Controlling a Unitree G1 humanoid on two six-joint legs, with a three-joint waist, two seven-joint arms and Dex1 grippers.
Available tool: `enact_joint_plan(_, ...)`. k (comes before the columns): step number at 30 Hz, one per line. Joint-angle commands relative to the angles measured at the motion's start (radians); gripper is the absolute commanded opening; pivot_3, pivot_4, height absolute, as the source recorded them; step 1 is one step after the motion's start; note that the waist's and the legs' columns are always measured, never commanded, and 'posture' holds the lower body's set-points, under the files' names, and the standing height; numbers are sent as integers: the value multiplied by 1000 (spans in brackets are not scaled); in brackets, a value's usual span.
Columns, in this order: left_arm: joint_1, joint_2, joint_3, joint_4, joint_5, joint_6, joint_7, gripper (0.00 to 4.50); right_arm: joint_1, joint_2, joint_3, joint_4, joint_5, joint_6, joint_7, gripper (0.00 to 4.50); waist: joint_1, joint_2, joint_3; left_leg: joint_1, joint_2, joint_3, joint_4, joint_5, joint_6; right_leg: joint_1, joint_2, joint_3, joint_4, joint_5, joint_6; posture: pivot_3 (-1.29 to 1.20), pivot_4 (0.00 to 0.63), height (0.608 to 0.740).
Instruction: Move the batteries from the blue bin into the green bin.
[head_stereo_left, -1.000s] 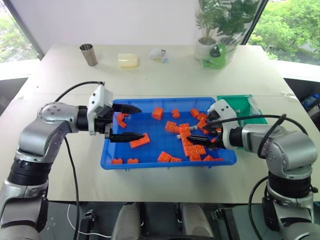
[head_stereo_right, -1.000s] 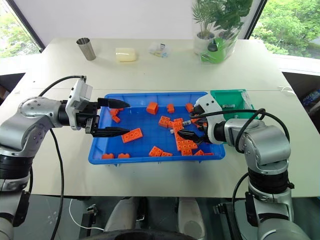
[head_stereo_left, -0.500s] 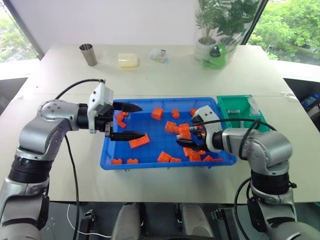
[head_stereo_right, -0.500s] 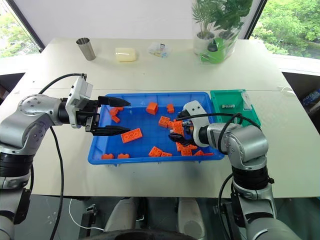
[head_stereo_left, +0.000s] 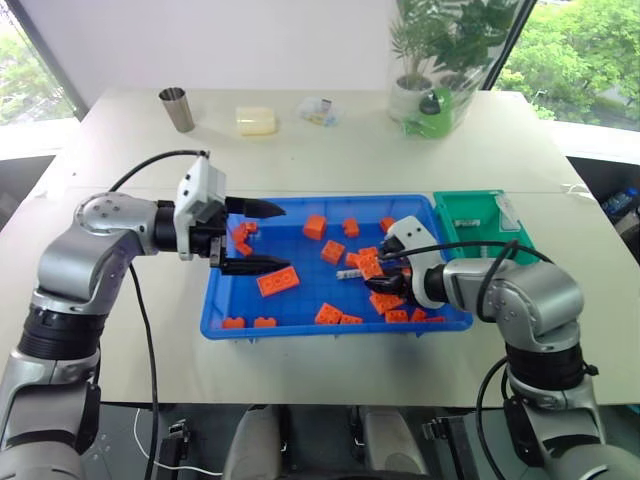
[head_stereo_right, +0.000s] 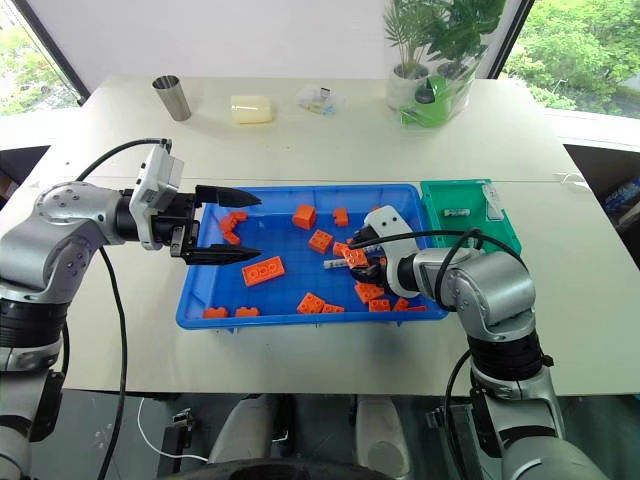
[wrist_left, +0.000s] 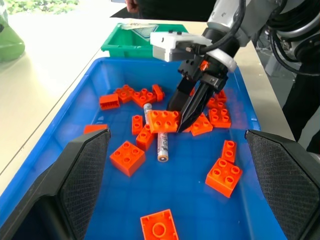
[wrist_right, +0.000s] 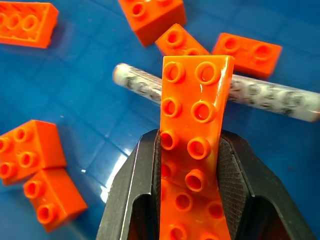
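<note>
Barely started: right pincer (wrist_right: 192, 165) clamped on an orange brick (wrist_right: 196, 107), not a battery (wrist_left: 163, 144); left pincer (head_stereo_left: 248, 236) apart; one battery-like item visible in green bin (head_stereo_right: 470, 215).

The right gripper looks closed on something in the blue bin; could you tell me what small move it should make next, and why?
Probably lift the orange brick aside and release it. The right gripper has pinched that brick, not a battery; the battery lies under and behind it in the blue bin, so clearing it exposes the target.

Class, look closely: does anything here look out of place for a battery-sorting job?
Yes. The right gripper is shut on an orange brick, not a battery. The battery lies loose under the brick in the blue bin.
</note>
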Motion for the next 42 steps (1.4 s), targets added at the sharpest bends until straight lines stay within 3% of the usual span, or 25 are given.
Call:
enact_joint_plan(1, -15, -2, 7, -8, 2, -17, -7, 4500, -124, 24, 9, -40, 69, -65, 64, 963, -7, 0, 0, 0, 0, 0, 0, 0, 0, 0, 0, 0, 0, 0, 0, 0, 150, 736)
enact_joint_plan(4, -16, -5, 3, -7, 5, -18, -11, 4500, -205, 78, 67, 15, 108, -88, 107, 963, -8, 0, 0, 0, 1, -1, -1, 0, 0, -1, 2, 0, 0, 1, 2, 0, 150, 736)
enact_joint_plan(11, -16, -14, 2, -15, 8, -16, -10, 4500, -321, 193, 326, 288, 20, -363, 179, 963, -4, 0, 0, 0, 1, -1, -1, 0, 0, -1, 2, -1, 0, 1, 2, 0, 150, 736)
enact_joint_plan(17, 3, -4, 16, -33, 4, -11, -5, 4500, -361, 178, 425, 420, -73, -515, 236, 3878, -2, 0, 0, -1, 0, -1, -1, 0, 0, -1, 1, -1, 0, 1, 2, 0, 150, 736)
enact_joint_plan(20, 17, 6, 28, -47, -3, -3, -1, 4500, -362, 81, 399, 363, -66, -550, 325, 3878, 1, 0, 0, -1, 1, -1, -1, 0, 0, -1, 1, -1, 0, 1, 2, 0, 150, 736)
enact_joint_plan(25, 35, 18, 34, -59, -11, -3, -7, 4500, -293, -208, 422, 249, -104, -682, 531, 3878, 3, -1, 0, -2, 0, -1, -1, 0, 0, -1, 0, -1, 0, 1, 2, 0, 150, 736)
enact_joint_plan(29, 31, 13, 27, -57, -10, -6, -7, 4500, -225, -309, 428, 204, -120, -721, 596, 3878, -5, -1, 1, -1, 1, 0, -1, 0, 0, -1, 1, -1, -1, 0, 1, 0, 150, 736)
enact_joint_plan(42, -4, -9, 5, -32, 3, -9, -9, 4500, -142, -259, 479, 295, -275, -848, 589, 3878, 1, -1, 1, -1, 1, 0, 0, 0, 0, -1, 1, -1, 0, 0, 0, 0, 150, 736)
